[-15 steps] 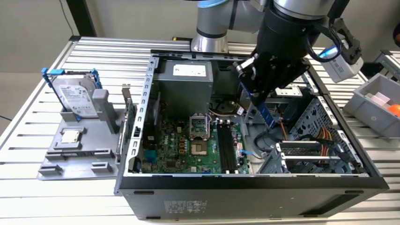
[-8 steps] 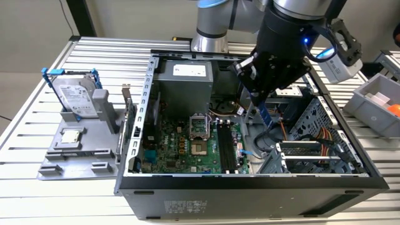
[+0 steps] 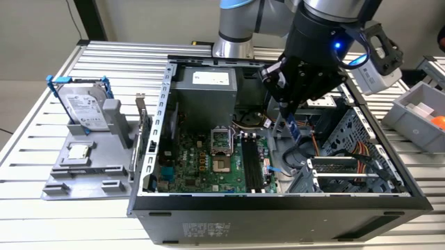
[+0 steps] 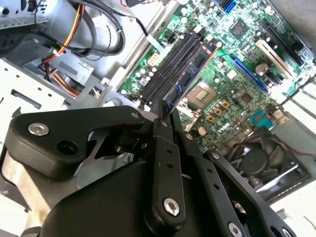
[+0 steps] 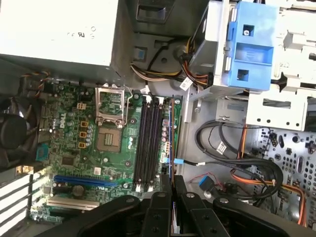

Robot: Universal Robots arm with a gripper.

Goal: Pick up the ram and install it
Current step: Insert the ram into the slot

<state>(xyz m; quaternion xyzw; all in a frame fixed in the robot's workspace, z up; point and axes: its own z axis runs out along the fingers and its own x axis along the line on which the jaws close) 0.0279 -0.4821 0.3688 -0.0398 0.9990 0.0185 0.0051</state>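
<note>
Open case [image 3: 278,221] on slatted table [image 3: 62,224] | gripper [image 3: 286,107] clamping ram [image 3: 293,126], hovering 2 o'clock of slots [image 3: 251,164], exterior view | installing; alignment over slot probably needed

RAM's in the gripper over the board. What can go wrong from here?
1. The gripper seems to pinch the ram near one end, so the stick may pivot when pressed.
2. In the exterior view it hangs tilted above the black slots; a skewed approach could miss the slot.
3. A blue-tagged cable lies right beside the slots and could get caught.
</note>
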